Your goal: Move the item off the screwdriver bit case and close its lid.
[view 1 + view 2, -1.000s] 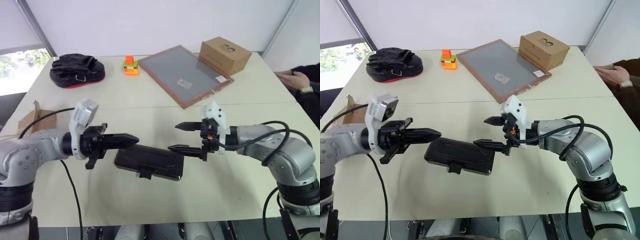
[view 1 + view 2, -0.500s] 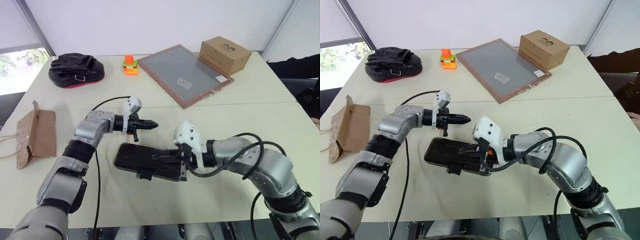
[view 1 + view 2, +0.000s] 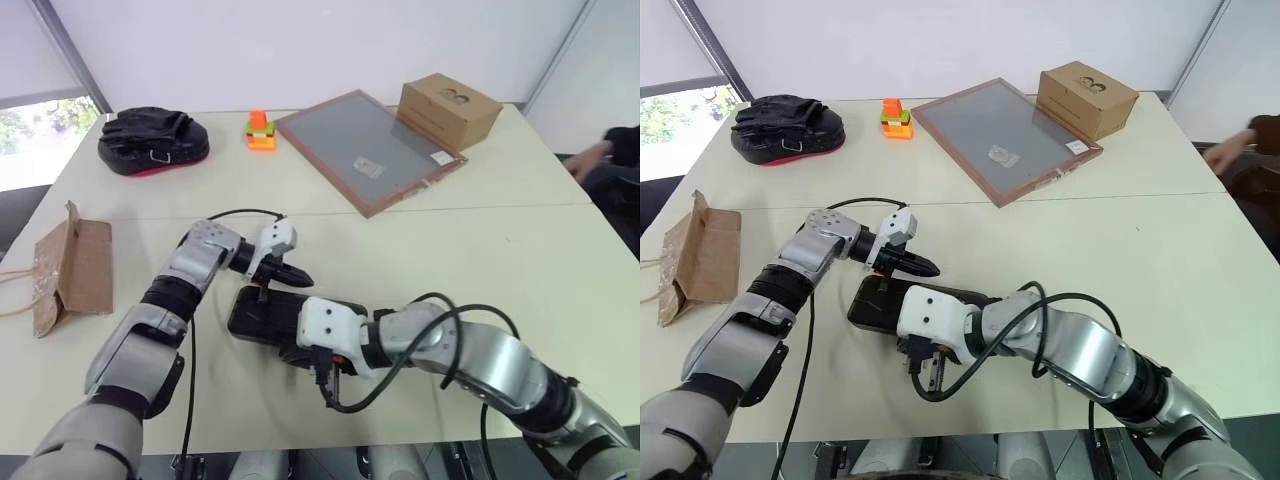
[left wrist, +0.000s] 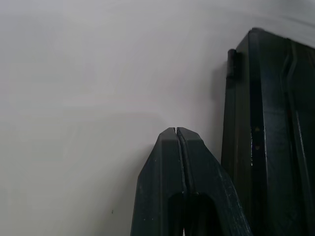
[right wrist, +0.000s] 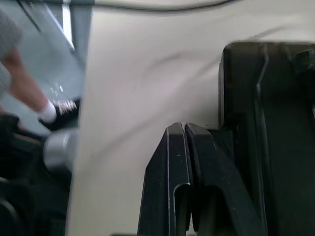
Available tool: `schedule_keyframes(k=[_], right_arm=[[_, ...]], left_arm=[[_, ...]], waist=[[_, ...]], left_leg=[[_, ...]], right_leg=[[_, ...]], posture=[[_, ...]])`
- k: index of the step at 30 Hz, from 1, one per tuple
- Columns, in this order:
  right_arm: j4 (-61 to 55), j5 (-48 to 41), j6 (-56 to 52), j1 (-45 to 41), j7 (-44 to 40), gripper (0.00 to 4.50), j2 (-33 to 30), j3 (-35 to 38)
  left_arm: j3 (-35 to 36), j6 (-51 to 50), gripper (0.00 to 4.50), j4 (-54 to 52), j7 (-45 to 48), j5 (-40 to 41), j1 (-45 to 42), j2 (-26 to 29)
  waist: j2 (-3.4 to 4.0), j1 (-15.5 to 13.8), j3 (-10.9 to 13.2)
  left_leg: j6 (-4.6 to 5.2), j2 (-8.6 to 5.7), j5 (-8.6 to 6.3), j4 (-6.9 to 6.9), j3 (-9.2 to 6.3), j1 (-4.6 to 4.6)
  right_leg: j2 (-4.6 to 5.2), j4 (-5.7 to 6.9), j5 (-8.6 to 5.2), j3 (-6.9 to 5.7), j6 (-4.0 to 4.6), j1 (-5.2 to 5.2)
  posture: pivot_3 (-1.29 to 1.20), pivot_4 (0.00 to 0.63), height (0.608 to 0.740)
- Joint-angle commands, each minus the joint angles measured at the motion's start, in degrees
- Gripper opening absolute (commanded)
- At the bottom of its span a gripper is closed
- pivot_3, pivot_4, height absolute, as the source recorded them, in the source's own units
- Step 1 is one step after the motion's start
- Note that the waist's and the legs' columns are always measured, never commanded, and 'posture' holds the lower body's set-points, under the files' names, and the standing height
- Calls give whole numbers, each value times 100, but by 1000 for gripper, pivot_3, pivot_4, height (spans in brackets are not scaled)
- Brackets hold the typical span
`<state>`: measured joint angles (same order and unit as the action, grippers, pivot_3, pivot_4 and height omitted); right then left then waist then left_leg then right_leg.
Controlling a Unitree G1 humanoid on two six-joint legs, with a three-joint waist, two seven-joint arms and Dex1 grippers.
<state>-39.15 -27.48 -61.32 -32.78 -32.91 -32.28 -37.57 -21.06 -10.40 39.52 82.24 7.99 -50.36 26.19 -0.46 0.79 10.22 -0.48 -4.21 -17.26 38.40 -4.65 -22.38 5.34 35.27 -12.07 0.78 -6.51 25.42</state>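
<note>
Cream table [image 3: 520,260]: biggest thing, carries everything; seam runs across its middle.
Red-framed grey panel [image 3: 368,148]: flat, far edge, right of centre, turned at an angle; small clear packet lying on it.
Right arm [image 3: 470,350]: reaches in from near-right corner, across to table middle.
Left arm [image 3: 160,310]: comes up from near-left corner, angled toward centre.
Cardboard box [image 3: 449,108]: brown, far-right corner, just beside panel's far-right corner.
Black padded pouch [image 3: 153,140]: far-left corner, red trim underneath.
Kraft paper bag [image 3: 72,268]: brown, flat, at left edge, well apart from case; string handles trail over the edge.
Screwdriver bit case [image 3: 268,312]: dark grey, flat, near edge side of centre, lid down; bag isn't on it. Latch tab sticks out on its near side.
Left gripper [image 3: 298,277]: fingers [image 4: 177,162] pressed together, nothing between; tip just above case's far edge, pointing right & down. Wrist view: case edge right beside the fingers.
Right gripper [image 5: 183,129]: fingers [image 5: 170,162] closed tight, holding nothing; sits at case's near edge by the latch tab. White wrist block [image 3: 328,325] covers it from head views.
Orange & green block stack [image 3: 261,130]: small, far edge, betw pouch and panel.
Person's hand [image 3: 590,155]: off right edge, dark sleeve, not touching table.
</note>
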Motion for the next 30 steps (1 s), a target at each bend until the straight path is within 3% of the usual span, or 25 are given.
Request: schedule_keyframes(k=[1,9,30], right_arm=[[102,552,155,-179,104,50,-2,-358],[487,1639,335,-554,104,50,-285,-967],[611,2164,-840,-991,681,50,499,-784]], left_arm=[[-3,89,0,-273,228,-160,-35,106],[-159,37,0,-725,533,-414,240,169],[-624,-238,0,-1411,716,-754,904,-386]], waist=[[0,2,0],[2,11,-1],[3,3,-8]], left_leg=[[-2,0,1,1,0,0],[-1,4,0,33,-1,0],[15,4,-9,69,-3,0]], right_leg=[[0,0,0,0,0,0],[-7,16,0,0,0,-6],[-9,43,0,3,0,-13]], posture=[[0,150,740],[0,150,740],[0,150,740]])
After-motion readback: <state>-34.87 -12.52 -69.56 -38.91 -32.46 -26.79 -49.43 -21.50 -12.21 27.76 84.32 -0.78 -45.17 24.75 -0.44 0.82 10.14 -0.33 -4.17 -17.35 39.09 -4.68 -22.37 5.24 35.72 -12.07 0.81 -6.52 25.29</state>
